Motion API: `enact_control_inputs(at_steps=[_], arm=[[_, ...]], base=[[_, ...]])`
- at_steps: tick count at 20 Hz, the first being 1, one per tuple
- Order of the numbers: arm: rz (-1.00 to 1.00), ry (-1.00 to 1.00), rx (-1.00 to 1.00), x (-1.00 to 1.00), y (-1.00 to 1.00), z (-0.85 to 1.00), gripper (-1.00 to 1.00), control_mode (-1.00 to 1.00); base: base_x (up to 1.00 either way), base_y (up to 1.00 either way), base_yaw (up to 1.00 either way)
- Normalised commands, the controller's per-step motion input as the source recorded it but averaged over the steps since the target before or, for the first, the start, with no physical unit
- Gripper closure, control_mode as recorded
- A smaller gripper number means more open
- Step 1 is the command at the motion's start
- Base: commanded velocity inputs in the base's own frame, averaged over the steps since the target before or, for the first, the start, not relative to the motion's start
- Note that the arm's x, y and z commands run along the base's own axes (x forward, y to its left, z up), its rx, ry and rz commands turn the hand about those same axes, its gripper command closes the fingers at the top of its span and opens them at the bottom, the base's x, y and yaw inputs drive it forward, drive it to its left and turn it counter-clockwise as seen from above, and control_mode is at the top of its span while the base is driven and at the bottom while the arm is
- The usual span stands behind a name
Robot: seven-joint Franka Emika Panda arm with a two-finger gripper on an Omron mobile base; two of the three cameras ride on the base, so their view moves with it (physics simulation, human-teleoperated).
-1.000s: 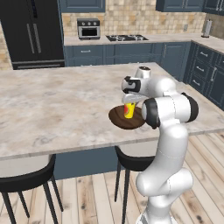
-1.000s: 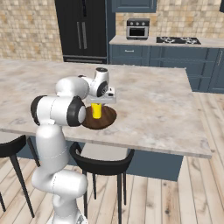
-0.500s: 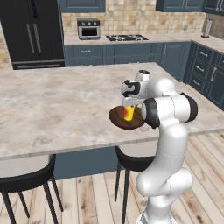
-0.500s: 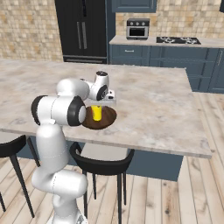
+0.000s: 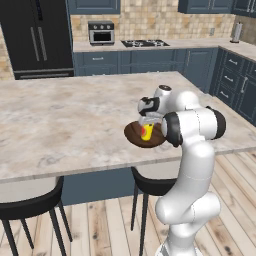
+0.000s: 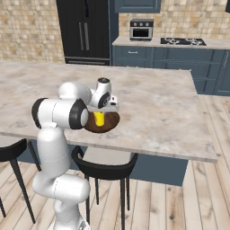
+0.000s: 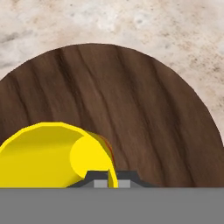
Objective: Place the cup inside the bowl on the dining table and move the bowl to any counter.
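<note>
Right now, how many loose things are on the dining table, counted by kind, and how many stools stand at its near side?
Yellow cup: 1, over the bowl
Dark brown wooden bowl: 1, on the dining table
Black stools: 2, counting the one cut off at the picture edge
Total: 4

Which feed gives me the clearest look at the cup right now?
The hand view: the cup is close up, its open rim clear against the bowl beneath it, though its lower part is cut off. The left base view and right base view show it small, upright over the bowl, partly hidden by the gripper.
</note>
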Motion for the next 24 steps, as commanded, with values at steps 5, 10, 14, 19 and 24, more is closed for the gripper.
enact_control_inputs(at_steps=[5,10,14,19,24], arm=[[0.0,-0.04,0.0,-0.01,0.0,-0.12,1.0,-1.0],[0.0,-0.03,0.0,0.0,0.0,-0.07,1.0,-1.0],[0.0,-0.02,0.0,0.0,0.0,-0.05,1.0,-1.0],[0.0,0.0,0.0,0.0,0.0,0.0,1.0,-1.0],[0.0,0.0,-0.01,0.0,0.0,-0.12,1.0,-1.0]], base=[[0.0,0.0,0.0],[0.0,0.0,0.0],[0.0,0.0,0.0],[0.0,0.0,0.0],[0.0,0.0,0.0]])
